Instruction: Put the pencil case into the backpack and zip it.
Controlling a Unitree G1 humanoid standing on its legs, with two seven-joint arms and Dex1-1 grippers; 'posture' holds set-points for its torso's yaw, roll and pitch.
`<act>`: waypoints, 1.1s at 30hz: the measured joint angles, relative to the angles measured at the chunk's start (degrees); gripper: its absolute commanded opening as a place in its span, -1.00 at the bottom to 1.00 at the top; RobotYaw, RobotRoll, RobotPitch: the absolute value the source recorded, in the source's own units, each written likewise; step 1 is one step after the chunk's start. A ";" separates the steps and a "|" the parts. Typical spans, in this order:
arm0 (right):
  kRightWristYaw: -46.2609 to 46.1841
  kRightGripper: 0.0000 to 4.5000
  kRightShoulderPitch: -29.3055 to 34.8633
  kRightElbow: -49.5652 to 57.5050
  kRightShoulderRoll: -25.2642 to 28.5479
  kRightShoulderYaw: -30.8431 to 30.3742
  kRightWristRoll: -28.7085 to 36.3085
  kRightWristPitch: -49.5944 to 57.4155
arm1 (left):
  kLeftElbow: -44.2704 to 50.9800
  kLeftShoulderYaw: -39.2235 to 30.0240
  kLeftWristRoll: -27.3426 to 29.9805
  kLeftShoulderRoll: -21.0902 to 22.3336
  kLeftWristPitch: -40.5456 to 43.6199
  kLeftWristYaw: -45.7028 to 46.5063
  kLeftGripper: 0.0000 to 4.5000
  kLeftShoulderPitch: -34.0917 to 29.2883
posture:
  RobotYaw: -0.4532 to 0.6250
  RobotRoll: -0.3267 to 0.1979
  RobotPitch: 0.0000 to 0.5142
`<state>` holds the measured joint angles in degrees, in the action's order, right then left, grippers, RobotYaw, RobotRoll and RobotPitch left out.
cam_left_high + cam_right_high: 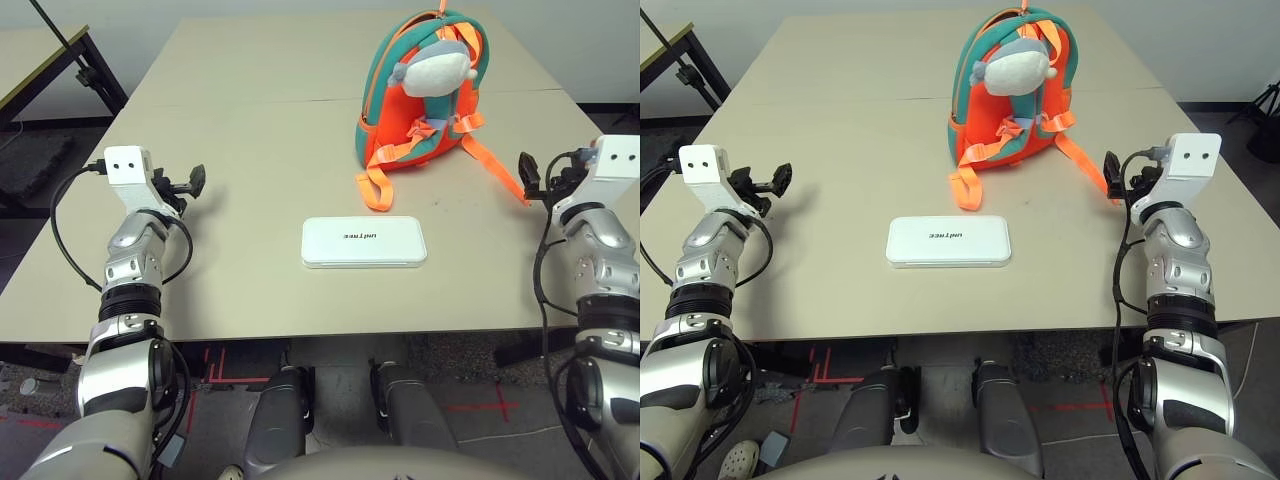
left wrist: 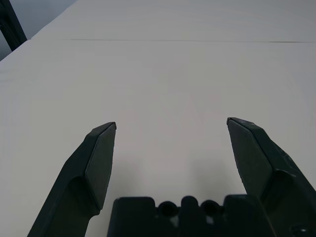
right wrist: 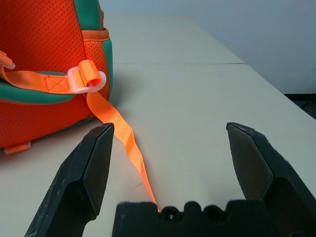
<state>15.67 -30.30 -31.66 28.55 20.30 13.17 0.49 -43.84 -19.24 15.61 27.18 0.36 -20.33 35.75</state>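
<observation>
Left eye view: beige table [image 1: 250, 120] is filling most of the frame, a seam line running across it behind the backpack [image 1: 420, 95]. Grey floor with red tape marks is showing under the near edge; a black stand leg is sitting off the far left corner. Backpack is standing upright at the far centre-right, orange with teal trim, grey-white plush toy [image 1: 437, 66] hanging on its front and hiding part of the face. Orange webbing strap [image 3: 121, 140] is trailing along the table from the backpack toward the right gripper [image 3: 168, 148]; its end is disappearing behind that gripper's base. Pencil case [image 1: 363, 242] is lying flat at table centre, well apart from both grippers, just in front of the backpack. Small dark print on the case is appearing upside down, too small to read. Left gripper [image 2: 170, 143] is hovering over bare table at the left, fingers spread wide, holding nothing. Right gripper is likewise gaping wide, nothing between its fingers.
</observation>
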 measured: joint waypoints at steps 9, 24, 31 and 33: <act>0.00 0.99 -0.14 -0.16 0.00 0.00 -0.15 -0.02 | 0.00 0.01 0.00 -0.15 -0.02 0.01 1.00 0.00 | -0.35 0.25 -0.52; 0.44 0.99 -0.23 -0.19 0.00 -0.06 -0.49 -0.01 | -0.09 0.10 0.17 -0.29 0.47 -0.55 1.00 1.78 | -0.36 0.25 -0.60; 0.47 0.99 -1.30 -0.58 0.01 -0.07 -0.57 -0.16 | 4.36 0.39 2.89 -0.28 9.76 -5.56 1.00 3.22 | -0.35 0.25 -0.58; 0.52 0.99 -1.32 -0.58 -0.02 -0.09 -0.57 -0.19 | 8.47 0.39 5.47 -0.24 16.07 -7.63 1.00 3.24 | -0.34 0.25 -0.59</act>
<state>16.19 -31.62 -32.24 28.53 20.20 12.59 0.30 -35.37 -18.86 21.08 26.94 16.43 -27.97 38.99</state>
